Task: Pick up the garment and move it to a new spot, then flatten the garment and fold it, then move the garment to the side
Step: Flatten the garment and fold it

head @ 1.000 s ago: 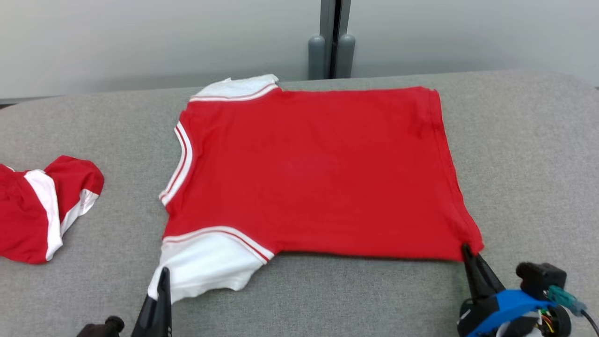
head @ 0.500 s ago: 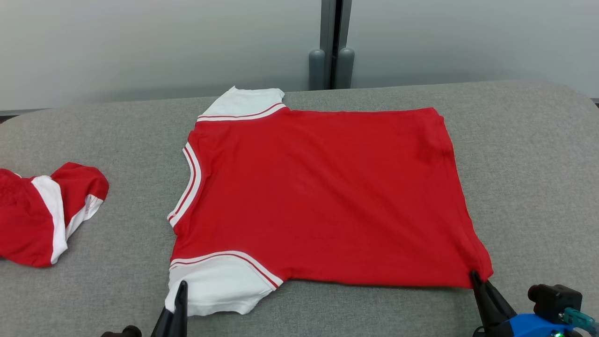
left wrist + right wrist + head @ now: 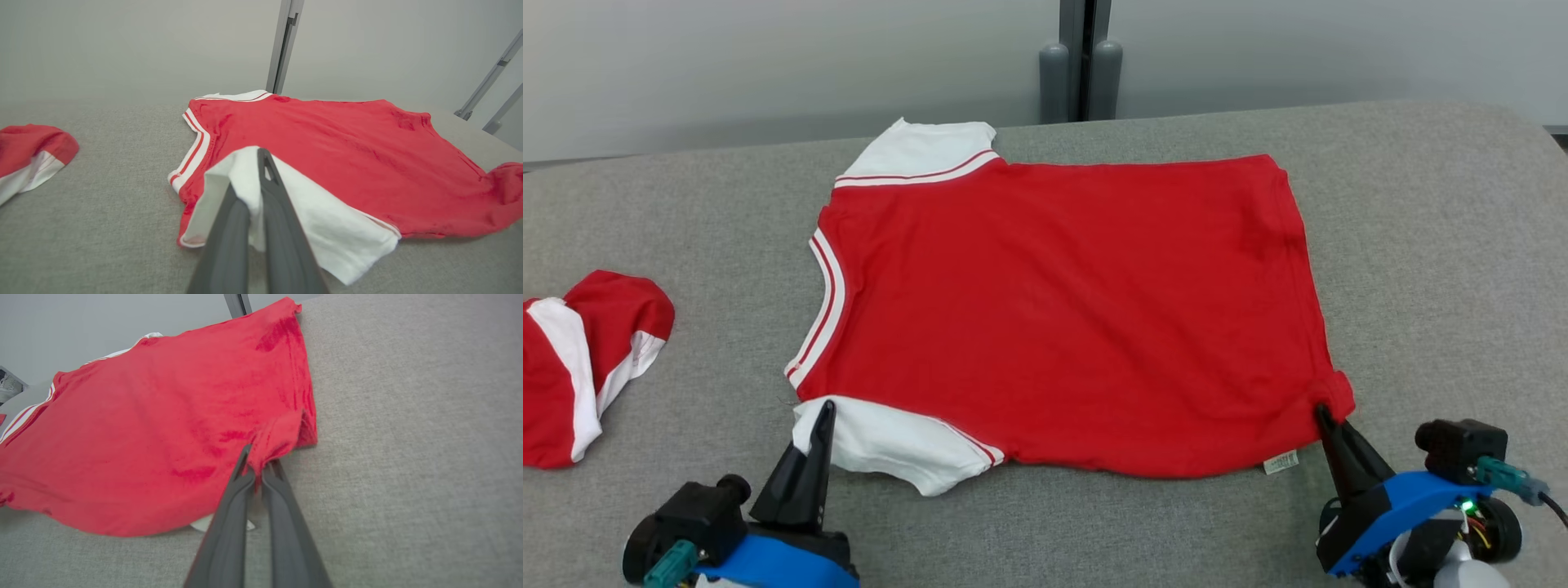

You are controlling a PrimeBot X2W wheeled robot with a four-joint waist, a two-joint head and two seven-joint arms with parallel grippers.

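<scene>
We show the red shirt (image 3: 1062, 310) spread nearly flat in the middle of the grey table (image 3: 1437, 245), with its collar toward the robot's left and its hem toward the robot's right. The left gripper (image 3: 826, 406) is clamped on the white near sleeve (image 3: 890, 445), and the right gripper (image 3: 1320, 411) is clamped on the near hem corner (image 3: 1335, 392). Both pinched spots are raised a little off the table, and a small label (image 3: 1281, 461) peeks from under the near edge. We judge the pick-up, the move and most of the flattening as done, with the fold just at its start. The fold itself and the final move to the side remain. A second red-and-white garment (image 3: 580, 367) lies well apart at the left.
</scene>
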